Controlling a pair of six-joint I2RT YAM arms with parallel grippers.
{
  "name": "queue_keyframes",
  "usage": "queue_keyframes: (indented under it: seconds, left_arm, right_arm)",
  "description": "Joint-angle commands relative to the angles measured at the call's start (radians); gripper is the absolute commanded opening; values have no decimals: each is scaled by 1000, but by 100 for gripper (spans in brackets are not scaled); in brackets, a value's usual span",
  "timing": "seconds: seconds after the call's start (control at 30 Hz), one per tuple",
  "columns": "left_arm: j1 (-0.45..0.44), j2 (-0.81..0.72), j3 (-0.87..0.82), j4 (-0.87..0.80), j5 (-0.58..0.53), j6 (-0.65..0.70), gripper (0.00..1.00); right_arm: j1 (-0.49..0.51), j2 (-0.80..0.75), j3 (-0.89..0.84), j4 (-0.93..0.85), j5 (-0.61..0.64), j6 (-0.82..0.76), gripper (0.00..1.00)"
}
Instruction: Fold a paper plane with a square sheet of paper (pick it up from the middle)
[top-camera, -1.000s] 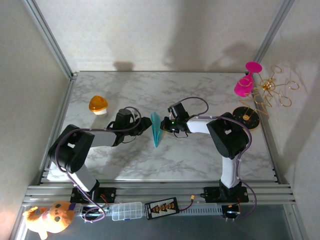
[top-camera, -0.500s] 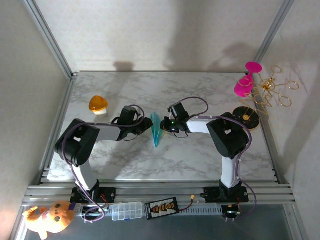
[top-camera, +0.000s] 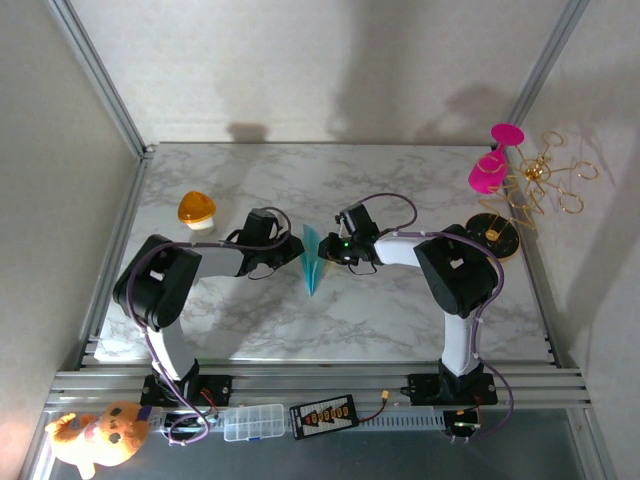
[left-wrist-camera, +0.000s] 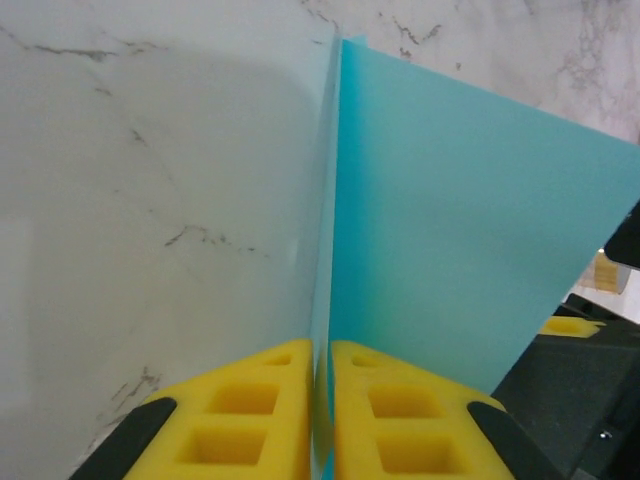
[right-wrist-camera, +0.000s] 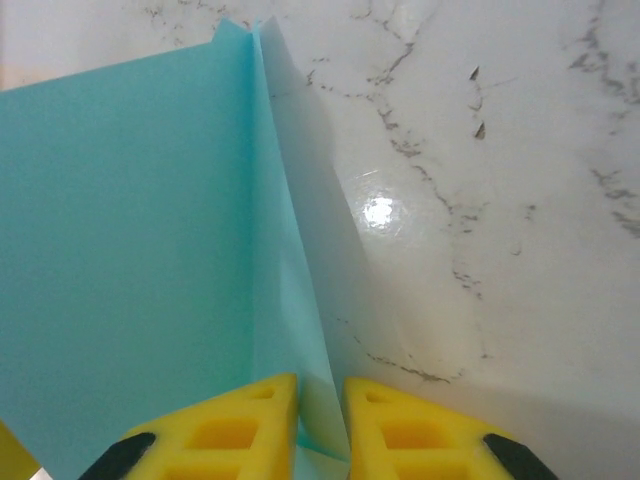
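Observation:
The teal-blue sheet of paper (top-camera: 313, 262), folded into a narrow pointed plane shape, stands on edge in the middle of the marble table, point toward the near side. My left gripper (top-camera: 297, 253) meets it from the left. In the left wrist view its yellow fingers (left-wrist-camera: 250, 410) are shut on the paper's upright fold (left-wrist-camera: 450, 230). My right gripper (top-camera: 328, 250) is at the paper's right side. In the right wrist view its jaws (right-wrist-camera: 320, 385) stand slightly apart, with a flap of the paper (right-wrist-camera: 130, 230) in the gap.
An orange dome (top-camera: 197, 209) sits at the left of the table. At the back right stand a pink object (top-camera: 488, 170), a gold wire stand (top-camera: 540, 185) and a black round base (top-camera: 492, 232). Metal frame posts border the table.
My left arm has reached right to the paper and its jaws have closed on the fold. The right jaws have parted a little. The paper has barely moved.

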Motion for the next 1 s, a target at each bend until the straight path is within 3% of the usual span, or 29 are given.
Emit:
queue_keyframes:
  seconds: [0.0,0.23,0.97]
  left_arm:
    - [-7,5,25,-40,-30,31,12]
    - [-4,1,33,-57,-59,32,9]
    - [-8,-142,-158,51,-190,-144,4]
  right_arm:
    - [-15,4,10,-33,-11,-15,19]
    - [-18,0,15,-41,-3,-10,9]
    - [-19,-42,-46,-31,40,89,9]
